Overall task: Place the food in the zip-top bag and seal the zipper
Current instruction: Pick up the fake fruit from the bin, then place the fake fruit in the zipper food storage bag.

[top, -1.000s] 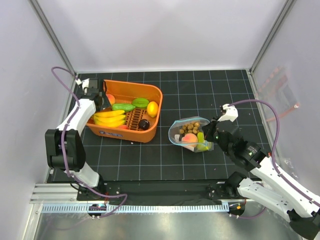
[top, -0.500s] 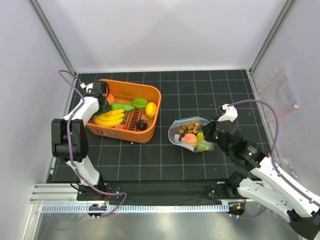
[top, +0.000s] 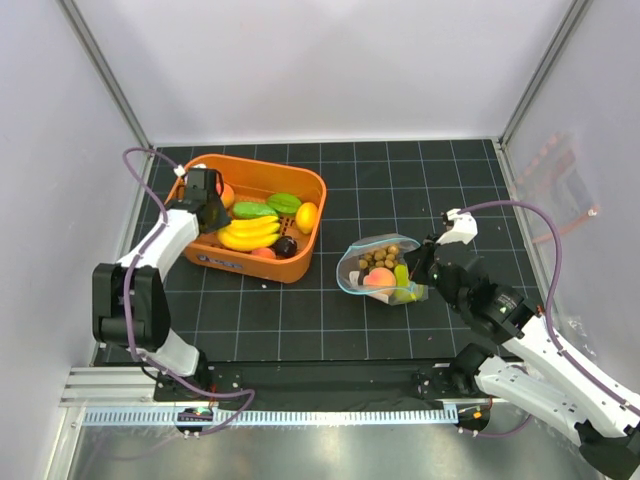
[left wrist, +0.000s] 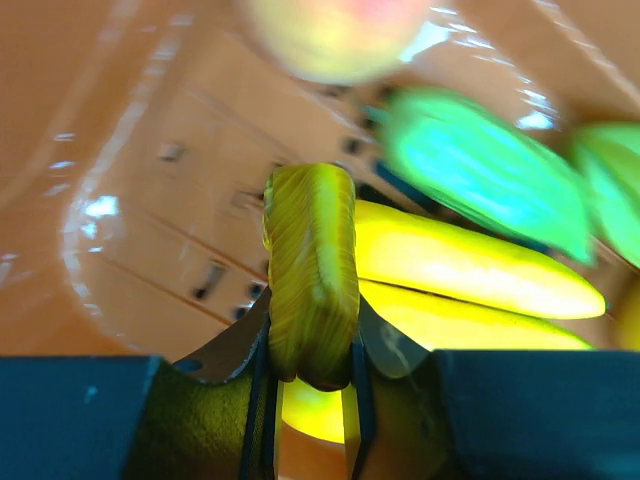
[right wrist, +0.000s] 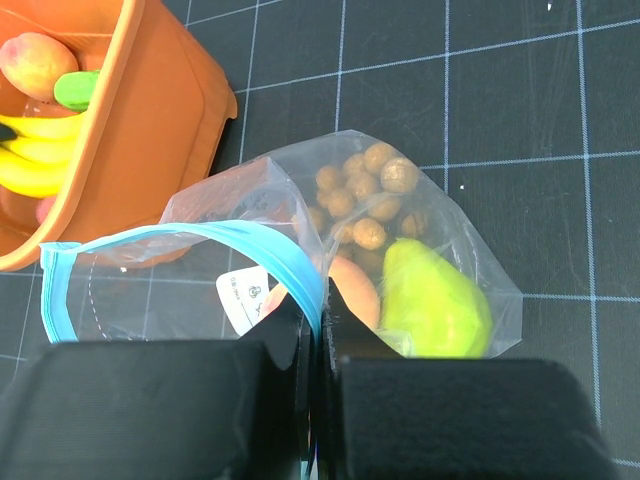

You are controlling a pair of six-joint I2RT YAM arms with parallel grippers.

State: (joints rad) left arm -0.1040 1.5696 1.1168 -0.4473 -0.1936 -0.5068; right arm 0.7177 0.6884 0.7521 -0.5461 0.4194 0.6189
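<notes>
While the left claw (left wrist: 310, 345) pinches the banana bunch (left wrist: 470, 268) by its stem end, a green piece (left wrist: 480, 170) and a peach (left wrist: 335, 35) lie beyond it in the orange basket (left wrist: 120, 200). Separately, the right claw (right wrist: 312, 315) is clamped on the zipper (right wrist: 200, 236). The zip-top bag (right wrist: 225, 205) gapes just ahead of it, holding 1 pink fruit (right wrist: 355, 290), 1 green fruit (right wrist: 435, 300) and brown balls (right wrist: 365, 195).
</notes>
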